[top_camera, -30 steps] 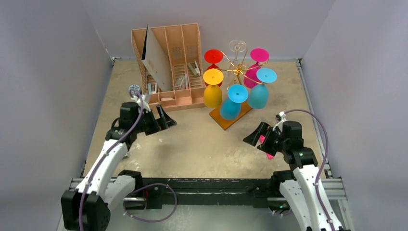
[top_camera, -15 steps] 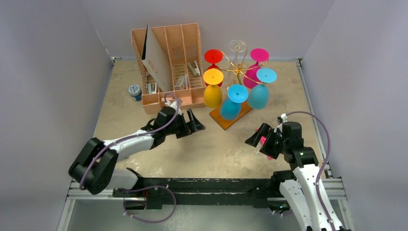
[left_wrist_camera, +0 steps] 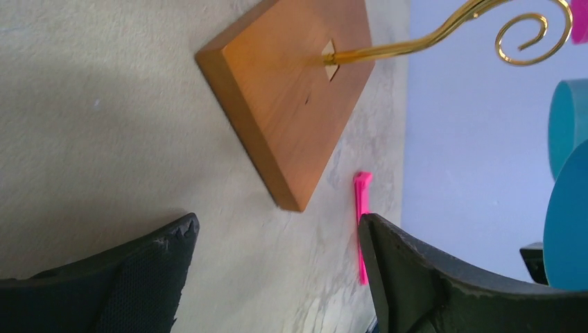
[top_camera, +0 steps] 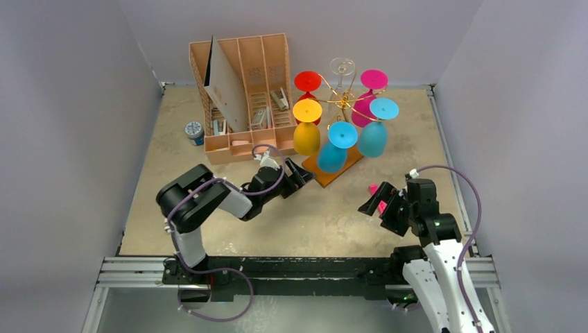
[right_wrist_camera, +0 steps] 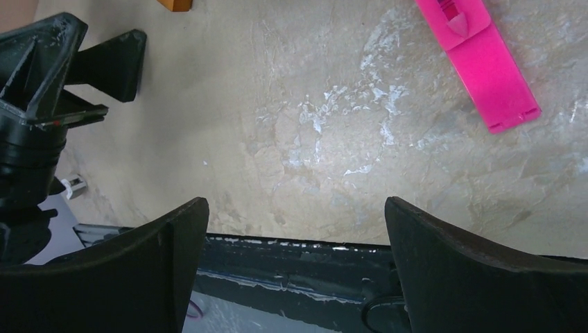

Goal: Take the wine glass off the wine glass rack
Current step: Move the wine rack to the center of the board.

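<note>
**Gold wire wine glass rack [top_camera: 326, 178] with six glasses hanging**

Near the tabletop's [top_camera: 312, 218] right near corner, the right gripper [top_camera: 374, 201] hovers with its claw wide open and empty, a flat pink plastic strip [right_wrist_camera: 478, 62] lying just beyond it. Farther in, near the middle, the left gripper [left_wrist_camera: 277, 222] sits low, its claw open with nothing between the fingers, just short of the near corner of the rack's wooden base [left_wrist_camera: 291, 90]. The rack stands toward the far edge, right of centre. Its wine glasses [top_camera: 306, 135] hang upside down: yellow, blue and teal in front, red, clear and magenta behind. A pink-tan file organiser [top_camera: 243, 90] fills the far left, a small jar [top_camera: 193, 130] beside it.
</note>
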